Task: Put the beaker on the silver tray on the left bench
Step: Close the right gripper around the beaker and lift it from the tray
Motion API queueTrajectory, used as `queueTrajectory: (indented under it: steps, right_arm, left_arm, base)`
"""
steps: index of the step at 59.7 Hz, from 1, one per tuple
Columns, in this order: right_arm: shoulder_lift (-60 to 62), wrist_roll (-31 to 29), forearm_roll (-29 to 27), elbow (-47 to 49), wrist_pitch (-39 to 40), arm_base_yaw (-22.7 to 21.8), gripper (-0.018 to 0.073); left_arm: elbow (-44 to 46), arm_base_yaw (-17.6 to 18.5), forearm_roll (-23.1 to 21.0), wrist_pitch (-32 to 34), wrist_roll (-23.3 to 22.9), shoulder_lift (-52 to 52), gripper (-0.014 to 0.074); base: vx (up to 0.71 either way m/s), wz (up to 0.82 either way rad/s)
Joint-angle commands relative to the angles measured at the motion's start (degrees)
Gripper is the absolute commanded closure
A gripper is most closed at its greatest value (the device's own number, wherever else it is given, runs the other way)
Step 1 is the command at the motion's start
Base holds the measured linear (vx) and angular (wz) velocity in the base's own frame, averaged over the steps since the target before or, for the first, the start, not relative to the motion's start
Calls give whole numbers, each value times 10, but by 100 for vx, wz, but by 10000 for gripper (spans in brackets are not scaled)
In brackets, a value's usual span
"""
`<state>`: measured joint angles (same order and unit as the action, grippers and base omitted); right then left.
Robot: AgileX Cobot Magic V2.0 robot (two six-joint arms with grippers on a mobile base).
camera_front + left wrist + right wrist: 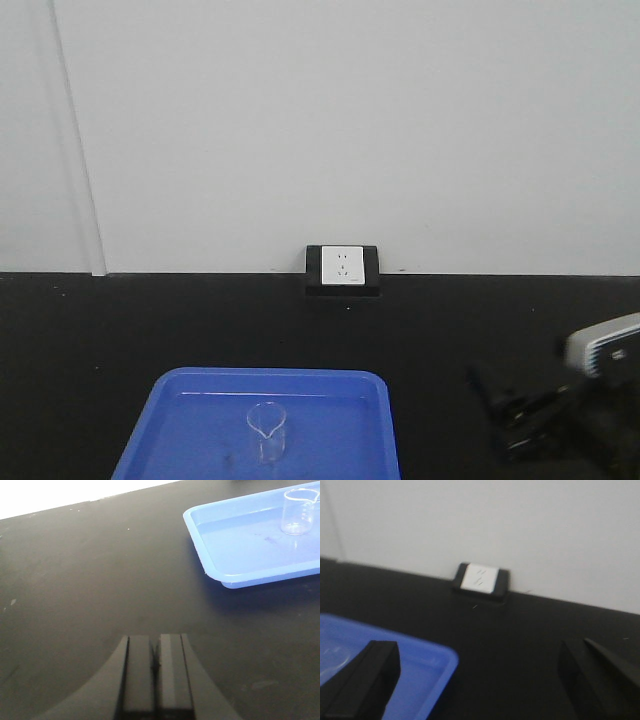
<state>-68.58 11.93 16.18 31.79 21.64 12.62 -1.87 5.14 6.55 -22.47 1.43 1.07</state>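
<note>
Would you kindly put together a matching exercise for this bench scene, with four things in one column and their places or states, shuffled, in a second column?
Things:
1. beaker
2. blue tray
3. wall socket
4. left gripper

Places or states:
A. shut, over bare black worktop
B. standing upright inside the blue tray
C. at the foot of the white wall
D. lying flat on the black worktop, with one glass vessel in it

Pairs: 1-B, 2-D, 3-C, 4-A.
</note>
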Motion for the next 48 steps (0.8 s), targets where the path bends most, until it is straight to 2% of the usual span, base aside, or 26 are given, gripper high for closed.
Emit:
queueTrajectory:
  steps: [1, 12, 20, 34, 48]
  right_arm:
    - [-52, 1, 19, 19, 79, 46, -125]
    - [-220, 1, 15, 48, 171, 112, -113]
    - [-323, 1, 14, 104, 213, 140, -106]
    - [-465, 22, 11, 233, 210, 172, -92]
    - [-544, 39, 12, 339, 196, 172, -71]
  left_arm:
    - [-11, 4, -1, 47, -1, 4, 595]
    - [-11, 4, -1, 47, -1, 4, 595]
    - [-11, 4, -1, 47, -1, 4, 595]
    - [-11, 4, -1, 47, -1, 4, 595]
    - [-11, 4, -1, 47, -1, 4, 595]
  base:
    - [0, 0]
    - [0, 0]
    - [0, 0]
    - [0, 0]
    - [0, 0]
